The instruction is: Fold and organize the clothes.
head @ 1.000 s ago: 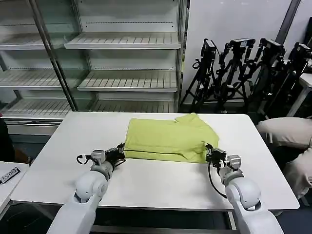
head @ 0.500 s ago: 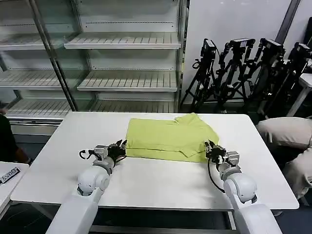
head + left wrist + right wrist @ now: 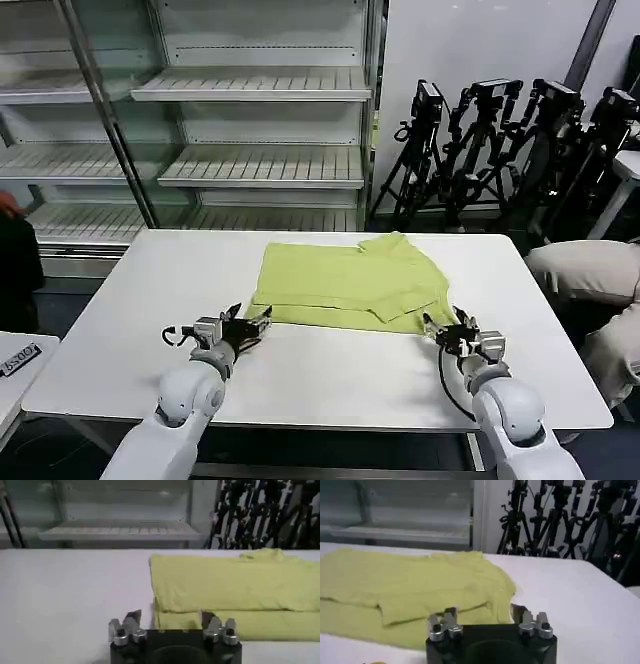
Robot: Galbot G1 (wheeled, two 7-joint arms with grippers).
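The lower layers of the folded T-shirt [image 3: 350, 285] are lying hidden under its top fold; just thin edges are peeking out along the near side. In the left wrist view the T-shirt [image 3: 235, 592] is running off the picture's edge, and the left gripper [image 3: 167, 620] body is covering part of the near hem. In the right wrist view the T-shirt [image 3: 405, 590] is likewise running out of frame, with the right gripper [image 3: 485, 615] housing masking its near edge. Beige bundles [image 3: 590, 275] are being cropped by the head view's border.
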